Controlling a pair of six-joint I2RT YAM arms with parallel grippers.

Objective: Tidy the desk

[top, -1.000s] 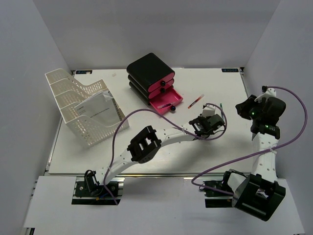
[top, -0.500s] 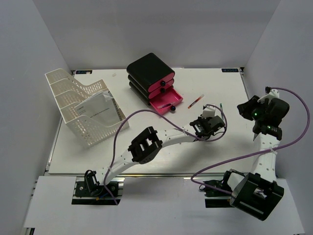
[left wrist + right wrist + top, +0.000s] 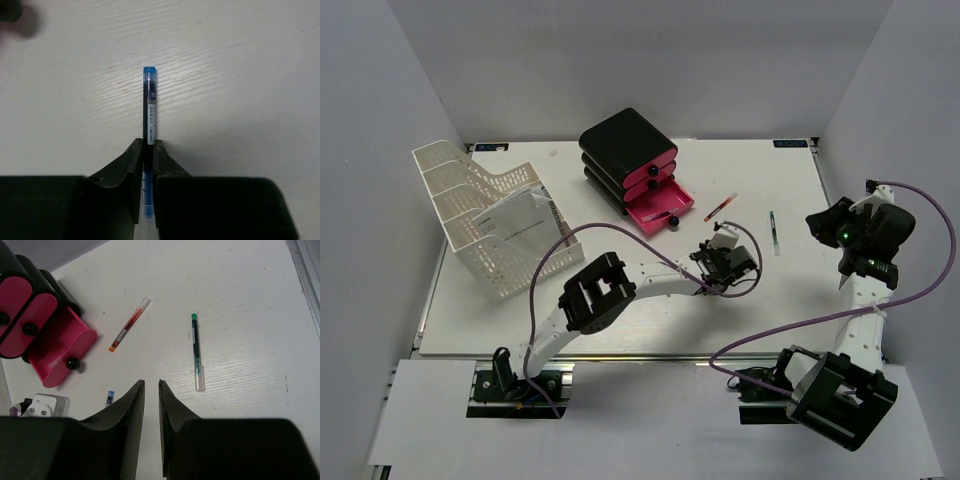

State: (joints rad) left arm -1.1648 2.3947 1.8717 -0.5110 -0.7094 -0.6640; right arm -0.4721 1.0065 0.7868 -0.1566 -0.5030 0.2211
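While tight on pen, left gripper.

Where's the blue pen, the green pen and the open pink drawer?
blue pen (image 3: 149, 107), left wrist view, middle of its barrel.
green pen (image 3: 196, 352), right wrist view, middle of its barrel.
open pink drawer (image 3: 62, 347), right wrist view, its pink inside.
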